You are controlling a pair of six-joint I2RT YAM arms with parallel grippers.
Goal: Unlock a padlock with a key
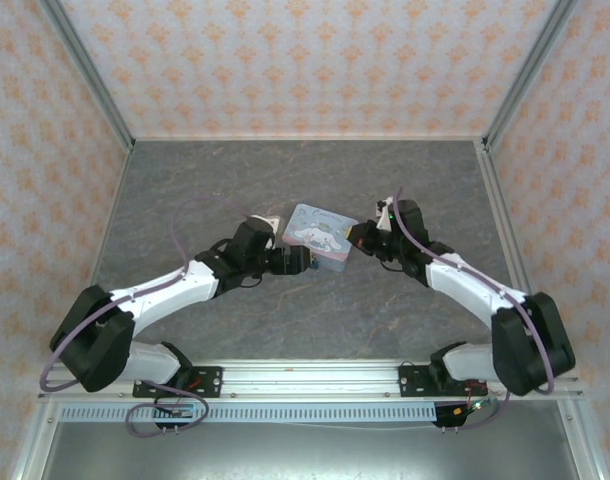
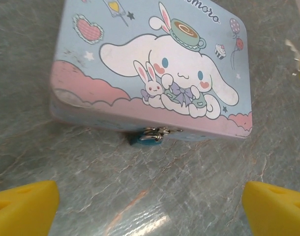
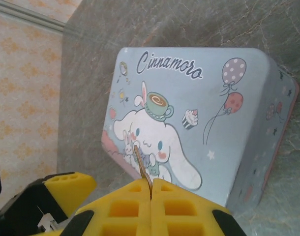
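Note:
The tiny teal padlock [image 2: 149, 137] hangs by its metal shackle from the clasp on the front wall of a pastel-blue cartoon tin [image 2: 155, 64]. My left gripper [image 2: 150, 211] faces that front wall from a short way off, open wide, nothing between its yellow fingertips [image 2: 23, 206]. From above, the left gripper [image 1: 300, 262] is at the tin's [image 1: 318, 235] near-left edge and the right gripper [image 1: 357, 240] at its right edge. My right gripper [image 3: 151, 189] is shut on the slim yellowish key [image 3: 142, 164], whose blade sticks out over the tin's lid [image 3: 199, 113].
The tin lies mid-table on the grey marbled surface [image 1: 235, 180]. Patterned walls [image 1: 305, 60] and metal frame rails close in the back and both sides. One yellow finger of the left gripper [image 3: 66, 189] shows low left in the right wrist view.

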